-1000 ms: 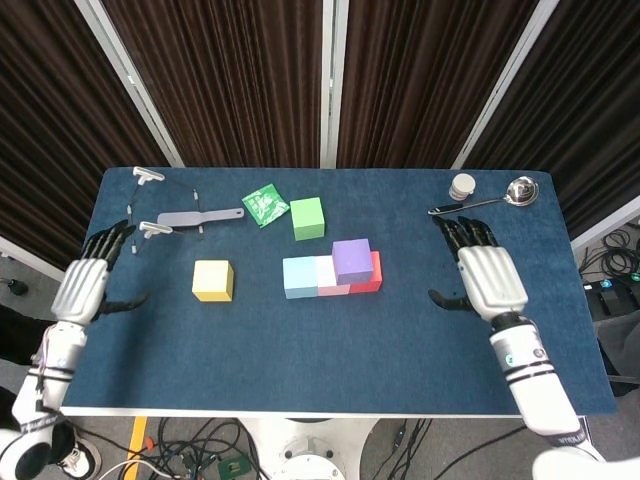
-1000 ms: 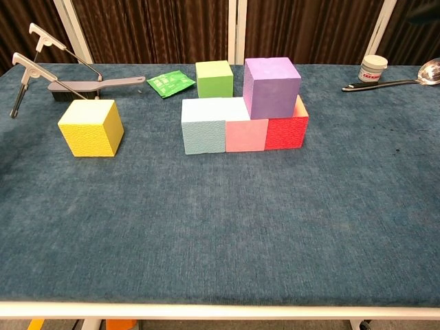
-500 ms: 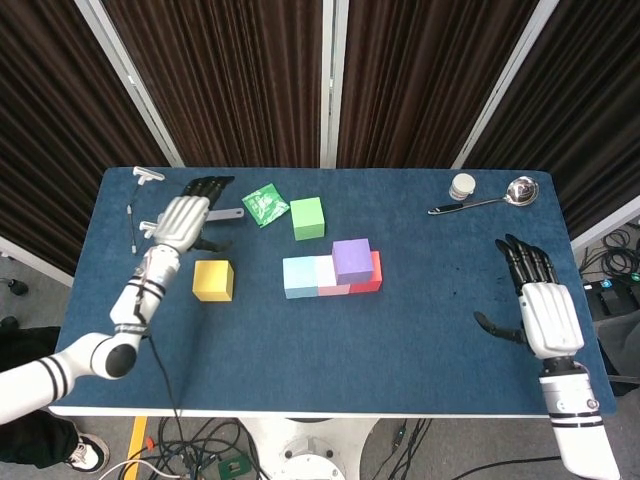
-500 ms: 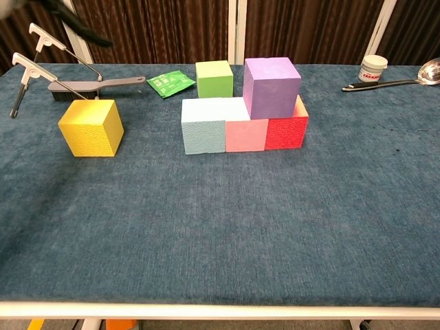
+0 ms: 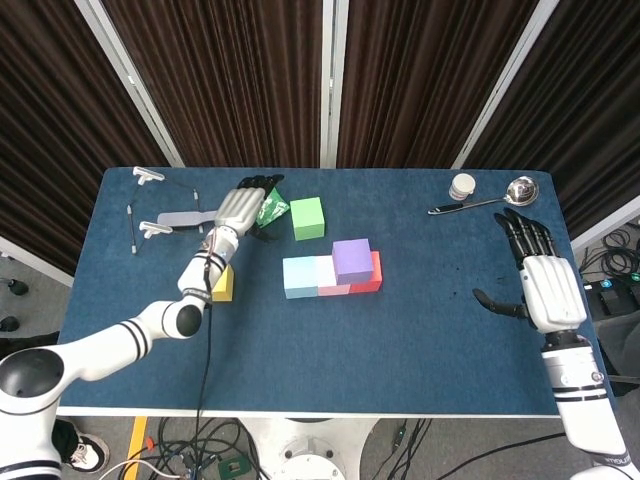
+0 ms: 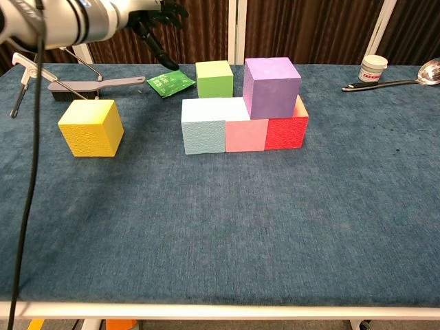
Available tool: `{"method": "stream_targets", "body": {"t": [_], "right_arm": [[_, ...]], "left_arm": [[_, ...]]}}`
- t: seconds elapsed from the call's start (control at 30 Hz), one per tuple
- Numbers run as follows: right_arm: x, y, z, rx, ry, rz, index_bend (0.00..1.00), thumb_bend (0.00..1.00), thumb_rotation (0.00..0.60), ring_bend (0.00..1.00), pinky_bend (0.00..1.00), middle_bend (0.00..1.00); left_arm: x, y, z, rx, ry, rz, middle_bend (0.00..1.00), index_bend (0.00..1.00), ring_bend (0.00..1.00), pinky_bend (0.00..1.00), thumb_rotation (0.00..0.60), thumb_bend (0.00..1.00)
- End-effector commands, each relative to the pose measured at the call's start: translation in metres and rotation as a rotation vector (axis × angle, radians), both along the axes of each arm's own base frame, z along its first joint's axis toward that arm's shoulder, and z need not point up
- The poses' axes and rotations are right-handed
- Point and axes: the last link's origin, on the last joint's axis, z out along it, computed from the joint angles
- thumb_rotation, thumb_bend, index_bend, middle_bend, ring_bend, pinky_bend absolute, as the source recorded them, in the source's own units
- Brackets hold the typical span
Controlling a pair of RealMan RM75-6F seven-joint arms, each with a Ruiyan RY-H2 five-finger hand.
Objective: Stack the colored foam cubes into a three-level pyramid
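A light blue cube (image 5: 299, 277), a pink cube (image 5: 327, 275) and a red cube (image 5: 372, 275) form a row at mid-table. On the pink and red ones sits a purple cube (image 5: 352, 259). Behind the row a green cube (image 5: 307, 217) stands alone. My left forearm partly covers the yellow cube (image 5: 223, 283), which is whole in the chest view (image 6: 91, 127). My left hand (image 5: 240, 208) hovers open with spread fingers, just left of the green cube, holding nothing. My right hand (image 5: 545, 285) is open and empty near the table's right edge, far from every cube.
A green packet (image 5: 270, 207) lies under my left hand's fingertips. A grey brush (image 6: 96, 86) and white-handled tools (image 5: 148, 176) lie at the back left. A small jar (image 5: 462, 186) and a metal ladle (image 5: 520, 190) sit at the back right.
My left hand has swung right from beside the table, over the brush, to above the green packet. My right hand drew back to the right edge and is still moving slowly. No cube moved.
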Motion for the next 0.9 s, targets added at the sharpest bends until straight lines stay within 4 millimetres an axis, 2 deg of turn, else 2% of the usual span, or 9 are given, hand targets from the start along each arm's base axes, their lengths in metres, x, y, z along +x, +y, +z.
{"method": "stream_targets", "body": {"t": [0.03,0.3,0.43,0.9], "right_arm": [[0.001,-0.002,0.0,0.001,0.0,0.002,0.0,0.09,0.6,0.0,0.0,0.0],[0.0,-0.006,-0.001,0.005,-0.005,-0.007,0.0,0.09,0.6,0.0,0.0,0.0],[0.0,-0.007,-0.001,0.007,-0.004,-0.011,0.0,0.09,0.6,0.0,0.0,0.0],[-0.008,-0.012,0.0,0.013,-0.007,-0.044,0.0,0.09,0.6,0.0,0.0,0.0]], "left_arm": [[0.005,0.009,-0.017,-0.032,-0.007,0.037,0.1,0.05,0.0,0.0,0.6,0.14],[0.0,0.025,-0.035,-0.089,-0.117,0.17,0.1,0.05,0.0,0.0,0.6,0.11],[0.001,0.031,-0.039,-0.071,-0.112,0.178,0.1,0.05,0.0,0.0,0.6,0.11],[0.003,0.037,-0.055,-0.087,-0.169,0.222,0.13,0.05,0.0,0.0,0.6,0.11]]}}
